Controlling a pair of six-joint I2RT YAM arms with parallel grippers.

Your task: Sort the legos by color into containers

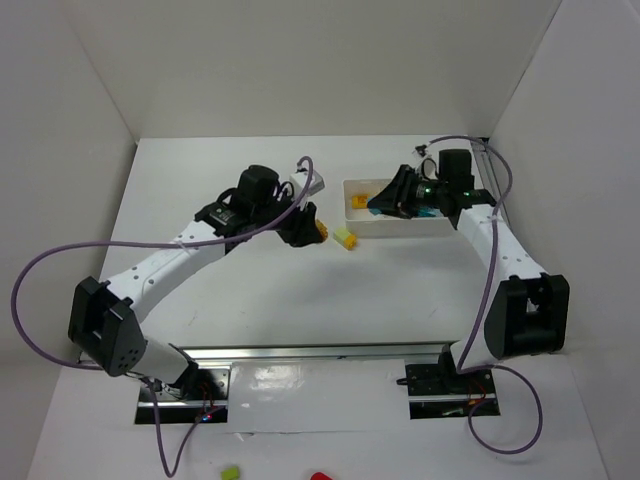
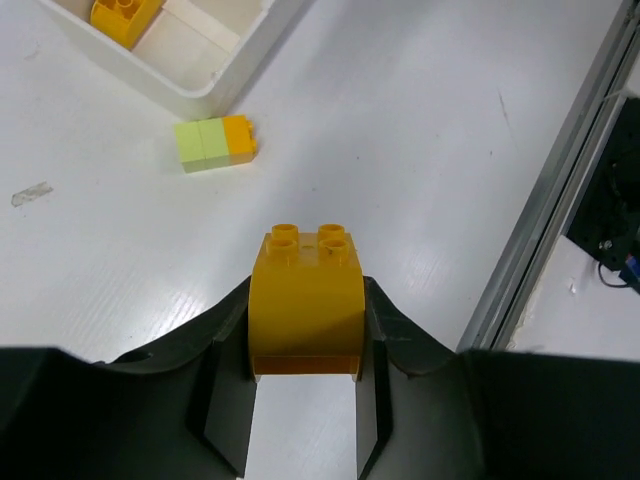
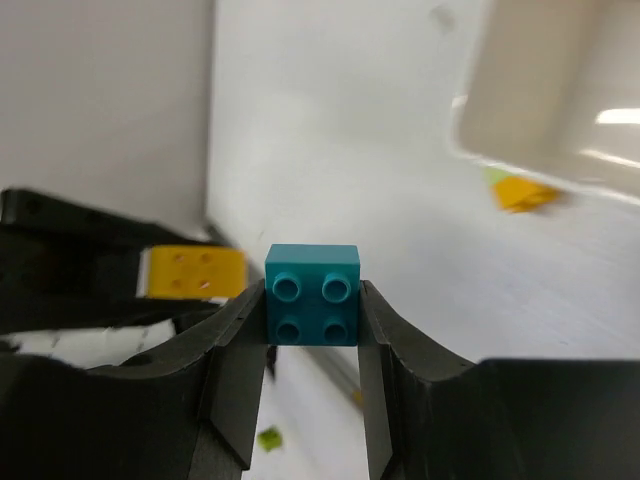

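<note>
Yellow-orange brick [image 2: 305, 270]: grasped by left hand [image 2: 306, 310].
Teal brick [image 3: 312, 290]: grasped by right hand [image 3: 312, 312], held above tray [image 1: 395, 230] at the 1 o'clock of the worktop [image 1: 300, 300].
Green-orange brick [image 2: 215, 143]: laid on worktop, near tray's 7 o'clock corner.
Yellow brick [image 1: 360, 200]: lodged in tray's 9 o'clock compartment.

The white table [image 1: 300, 300] holds a white tray [image 1: 400, 228]. A small green and orange brick [image 1: 346, 238] lies just beside the tray.

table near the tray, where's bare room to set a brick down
Bare: the table stretch between the tray and the near rail; the far-left corner. Crowded: the tray's left end, where the left pincer, right pincer and a loose green-orange brick bunch.
</note>
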